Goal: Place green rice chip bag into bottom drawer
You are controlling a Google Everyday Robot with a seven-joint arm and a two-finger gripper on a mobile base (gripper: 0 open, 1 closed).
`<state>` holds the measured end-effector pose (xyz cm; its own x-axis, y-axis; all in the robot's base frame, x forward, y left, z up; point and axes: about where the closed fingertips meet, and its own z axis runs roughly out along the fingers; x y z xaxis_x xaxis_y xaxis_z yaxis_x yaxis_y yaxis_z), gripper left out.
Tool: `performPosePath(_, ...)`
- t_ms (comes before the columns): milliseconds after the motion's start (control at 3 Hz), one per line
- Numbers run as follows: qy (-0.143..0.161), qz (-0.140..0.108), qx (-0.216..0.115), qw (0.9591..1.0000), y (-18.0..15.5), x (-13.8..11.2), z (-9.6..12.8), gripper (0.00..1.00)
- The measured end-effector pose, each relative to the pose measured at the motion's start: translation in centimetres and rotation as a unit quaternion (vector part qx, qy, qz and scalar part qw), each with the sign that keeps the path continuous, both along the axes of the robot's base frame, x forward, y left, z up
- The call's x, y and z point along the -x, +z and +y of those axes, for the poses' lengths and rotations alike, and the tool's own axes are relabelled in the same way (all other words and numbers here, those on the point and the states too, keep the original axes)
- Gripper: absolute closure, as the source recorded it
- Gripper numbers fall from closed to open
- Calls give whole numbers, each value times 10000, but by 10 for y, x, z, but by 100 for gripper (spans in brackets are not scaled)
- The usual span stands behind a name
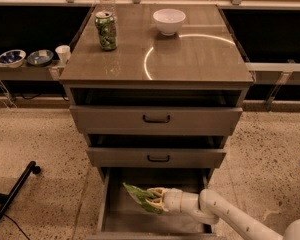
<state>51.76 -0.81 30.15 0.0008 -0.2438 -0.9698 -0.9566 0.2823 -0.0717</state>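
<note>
The bottom drawer stands pulled open at the foot of the cabinet, its flat inside showing. The green rice chip bag is held over the middle of the drawer's inside, its free end pointing up and left. My gripper reaches in from the lower right on a white arm and is opening around the bag's right end. I cannot tell whether the bag touches the drawer floor.
A green patterned drink can and a white bowl stand on the cabinet top. The two upper drawers with black handles are partly out. Small bowls and a cup sit on a low shelf at left. A black leg lies on the floor.
</note>
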Motion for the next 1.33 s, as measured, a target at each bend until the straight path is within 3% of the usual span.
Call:
performPosePath(333,-38,130,40,9999,-17,10,-8,44)
performPosePath(1000,-229,118,219,9994,-22,14,-18,0)
performPosePath(1333,-229,118,219,9994,-22,14,-18,0)
